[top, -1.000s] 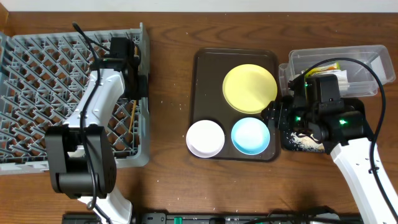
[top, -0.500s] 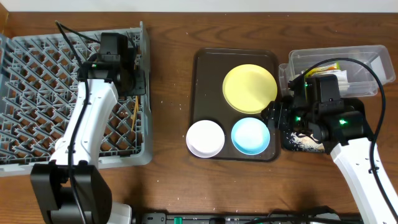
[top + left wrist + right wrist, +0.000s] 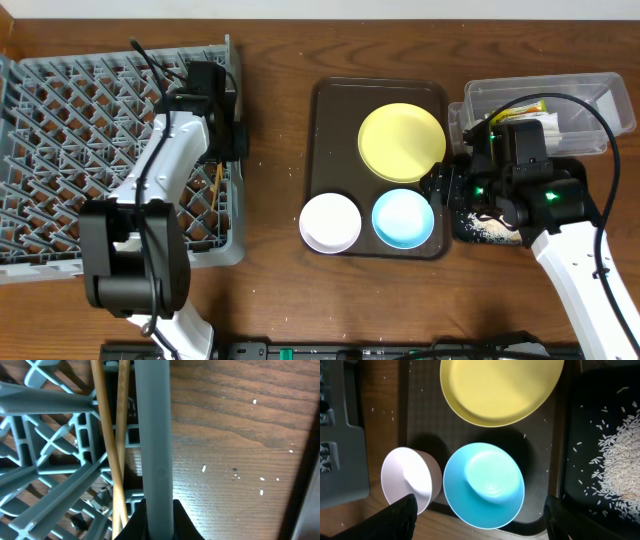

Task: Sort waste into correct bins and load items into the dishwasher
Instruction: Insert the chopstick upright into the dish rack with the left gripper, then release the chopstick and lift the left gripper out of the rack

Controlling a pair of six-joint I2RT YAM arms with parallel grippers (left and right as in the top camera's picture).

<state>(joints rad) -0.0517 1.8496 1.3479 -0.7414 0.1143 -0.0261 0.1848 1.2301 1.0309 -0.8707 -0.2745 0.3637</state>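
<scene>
Presently the left gripper point(image 3: 228, 138) is seen at the right wall of the grey dish rack point(image 3: 60, 150) on the left of the table, and its fingers point(image 3: 186, 527) are pressed against both sides of that wall. Two wooden chopsticks point(image 3: 109, 435) are laid close together inside the rack, just left of the pinched wall. The right gripper point(image 3: 481, 522) is held above the near right part of the brown tray point(image 3: 330, 130), its fingers point(image 3: 402, 517) spread wide over the light-blue bowl point(image 3: 484, 485). On that tray the white bowl point(image 3: 330, 222) is set just left of the blue one, and the yellow plate point(image 3: 402, 142) lies on the far side of both. A black tray point(image 3: 590, 410) holding rice point(image 3: 620, 460) is seen just right of the brown tray, and a clear tub point(image 3: 590, 88) with a wrapper point(image 3: 535, 105) stands beyond it.
</scene>
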